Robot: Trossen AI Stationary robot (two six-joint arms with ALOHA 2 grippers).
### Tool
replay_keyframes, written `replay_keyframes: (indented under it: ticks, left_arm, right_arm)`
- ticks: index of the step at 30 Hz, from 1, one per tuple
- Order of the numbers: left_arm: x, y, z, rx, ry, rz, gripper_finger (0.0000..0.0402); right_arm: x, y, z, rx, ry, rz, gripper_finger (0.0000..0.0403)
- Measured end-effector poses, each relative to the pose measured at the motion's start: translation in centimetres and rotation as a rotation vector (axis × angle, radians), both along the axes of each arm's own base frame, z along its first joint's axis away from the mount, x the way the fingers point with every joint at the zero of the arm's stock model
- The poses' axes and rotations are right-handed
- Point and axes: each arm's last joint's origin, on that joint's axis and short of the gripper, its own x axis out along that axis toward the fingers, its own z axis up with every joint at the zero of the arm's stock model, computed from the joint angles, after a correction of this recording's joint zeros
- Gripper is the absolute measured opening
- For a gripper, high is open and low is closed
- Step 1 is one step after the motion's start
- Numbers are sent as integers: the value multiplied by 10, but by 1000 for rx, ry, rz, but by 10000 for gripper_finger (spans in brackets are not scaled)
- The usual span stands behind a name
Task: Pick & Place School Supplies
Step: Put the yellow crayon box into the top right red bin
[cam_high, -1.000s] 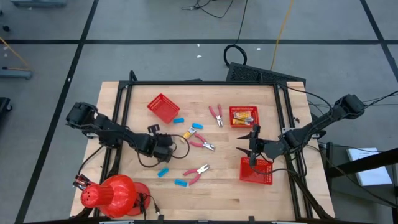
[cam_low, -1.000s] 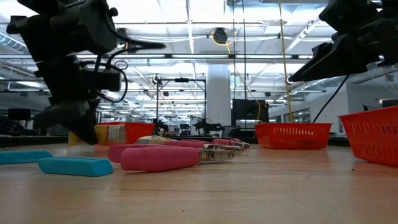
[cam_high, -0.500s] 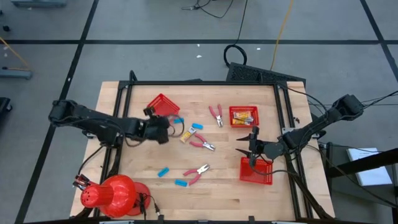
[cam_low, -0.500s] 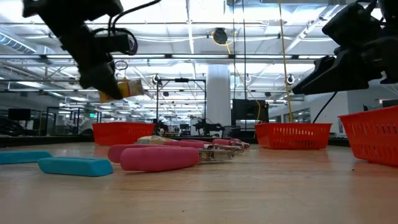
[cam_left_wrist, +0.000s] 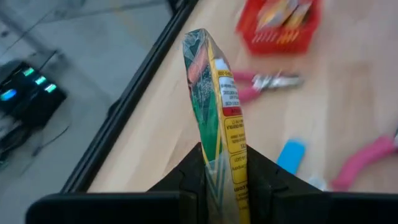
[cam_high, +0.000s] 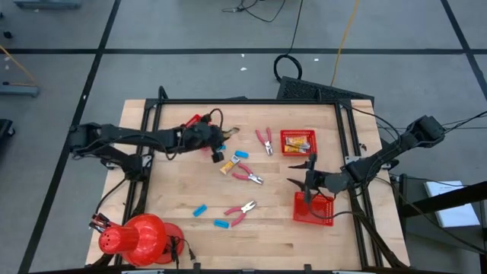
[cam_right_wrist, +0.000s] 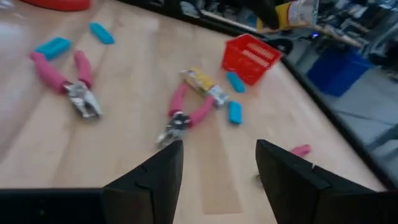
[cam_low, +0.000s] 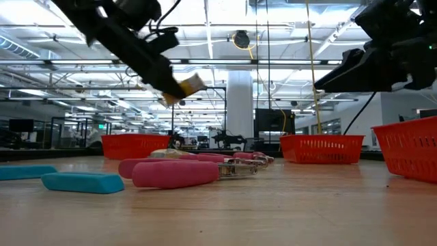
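My left gripper (cam_high: 221, 137) is shut on a yellow-and-white packet (cam_left_wrist: 217, 112), held in the air beside the far-left red basket (cam_low: 136, 145). The low view shows that packet (cam_low: 190, 85) well above the table. My right gripper (cam_high: 304, 176) hangs open at the far rim of the near-right red basket (cam_high: 313, 209), touching nothing. Flat on the table lie another packet (cam_high: 227, 166), three red-handled pliers (cam_high: 264, 139) (cam_high: 247, 175) (cam_high: 242, 211) and light-blue erasers (cam_high: 242, 154) (cam_high: 199, 210) (cam_high: 221, 224). My left gripper pinches one end of the packet (cam_left_wrist: 219, 163) between its two fingers (cam_left_wrist: 261, 177). The fingers slant down toward the table's right. The packet stands on edge in the hold, sticks out beyond the fingertips and is lifted clear of the table.
A far-right red basket (cam_high: 297, 141) holds several packets. A red domed object (cam_high: 141, 237) sits at the near-left corner. A black frame (cam_high: 243, 100) runs along the table's far and side edges. Bare wood lies along the near edge (cam_high: 259, 251).
My left gripper has risen from the table with the packet and swung toward the far edge and somewhat to the right, tipping from pointing down toward slanting right. The packet has gone from table height to well above it.
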Motion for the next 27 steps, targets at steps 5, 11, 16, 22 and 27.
replay_keyframes:
  ticks: [5,11,16,22,27]
  left_arm:
    - [32,8,-19,-29,-127,-146,63]
    - [84,16,-26,-58,-179,-267,63]
    - [123,20,-22,-57,-169,-351,63]
    - [164,27,-18,-70,-165,-432,63]
    - [189,35,-22,-89,-153,-458,63]
  right_arm:
    - [1,-1,4,-64,-28,-19,192]
    - [1,-3,18,-129,-102,-20,192]
    - [-3,-16,20,-150,-86,-152,193]
    - [-10,-33,21,-137,-56,-280,217]
    - [-18,-39,27,-145,-73,-338,236]
